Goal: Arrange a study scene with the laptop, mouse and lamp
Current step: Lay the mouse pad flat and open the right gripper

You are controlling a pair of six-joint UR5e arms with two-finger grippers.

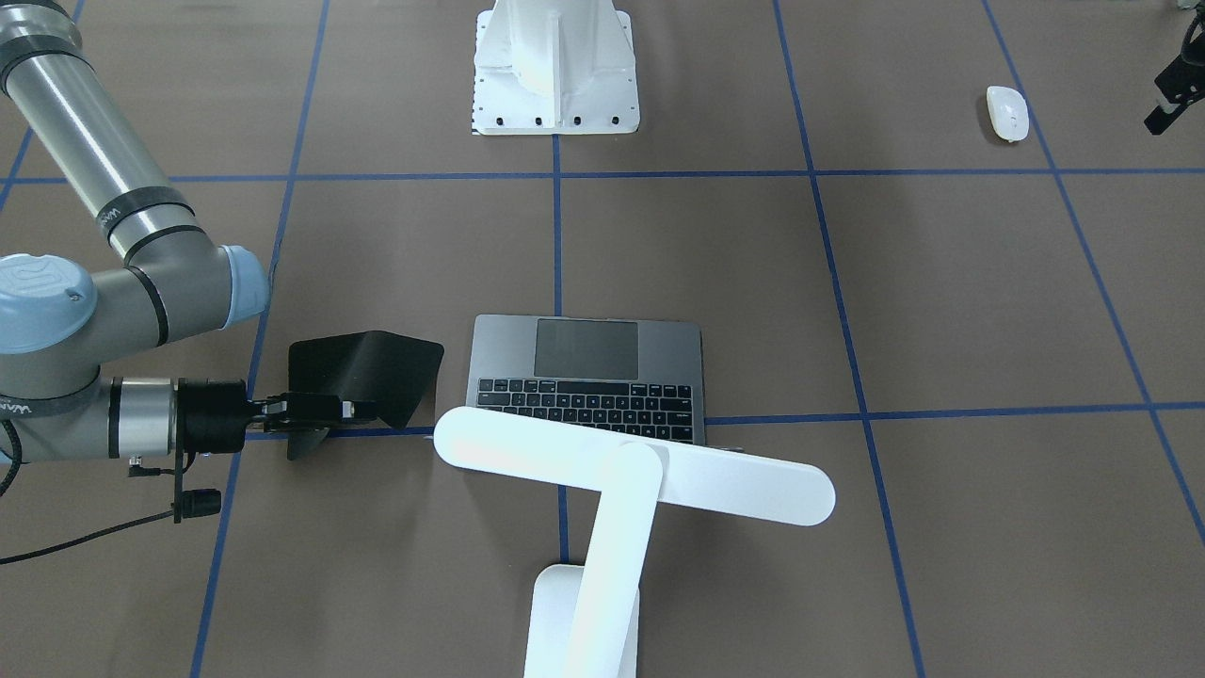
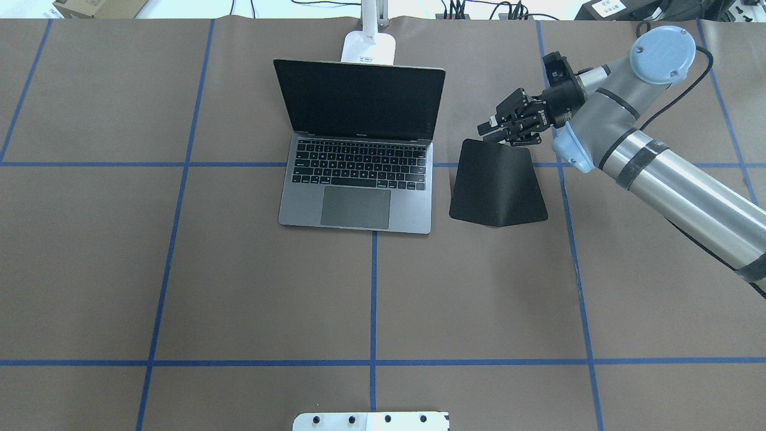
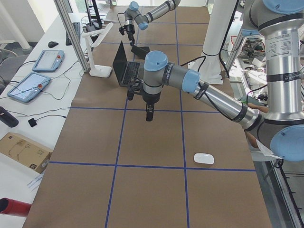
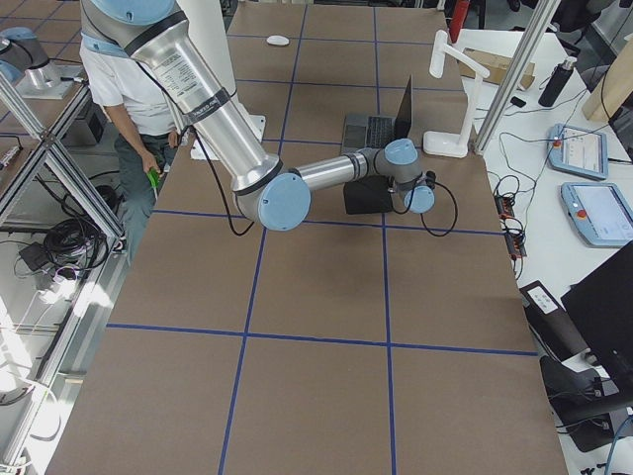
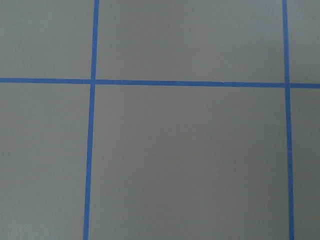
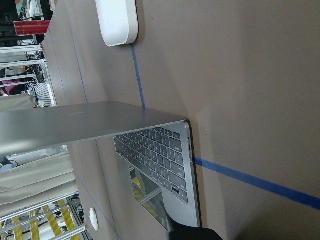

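The right gripper (image 2: 492,134) is letting go of the pad (image 2: 498,185) at its far edge, raised just beside the open laptop (image 2: 357,191). I cannot tell the left gripper's state. The step looks like pad placing. Next comes fetching the mouse (image 1: 1007,113), well apart. The lamp (image 1: 640,476) stands behind the laptop. No containers show.

lamp (image 1: 621,527) base cut off below, left hand (image 1: 1167,104) half out of frame

I record the right arm (image 2: 682,185) and left arm (image 3: 218,98) as silver tubes with pale-blue joint caps and black bands. The right gripper (image 2: 485,133) and left gripper (image 3: 149,117) are black; a black cable (image 1: 94,539) trails from the right wrist
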